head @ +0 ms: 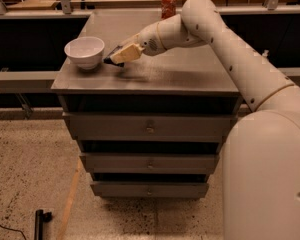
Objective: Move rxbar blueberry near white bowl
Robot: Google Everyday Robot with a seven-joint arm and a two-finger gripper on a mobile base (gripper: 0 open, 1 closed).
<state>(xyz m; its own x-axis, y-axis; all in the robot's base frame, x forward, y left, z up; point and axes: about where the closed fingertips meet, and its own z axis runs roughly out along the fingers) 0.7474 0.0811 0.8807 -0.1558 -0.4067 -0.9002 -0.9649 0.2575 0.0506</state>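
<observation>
The white bowl (85,52) stands on the front left part of the grey cabinet top (190,74). My gripper (119,56) reaches in from the right and hangs just above the top, right beside the bowl's right side. It is opening to let go of the rxbar blueberry (110,61), which shows only as a dark sliver sticking out under the cream fingers (127,52) toward the bowl. The rest of the bar is hidden by the fingers.
A red can (168,3) stands at the back edge of the cabinet top, behind my arm (215,29). The cabinet has three drawers (150,129) below. A dark rail runs left and right of it. A black object (39,219) lies on the floor.
</observation>
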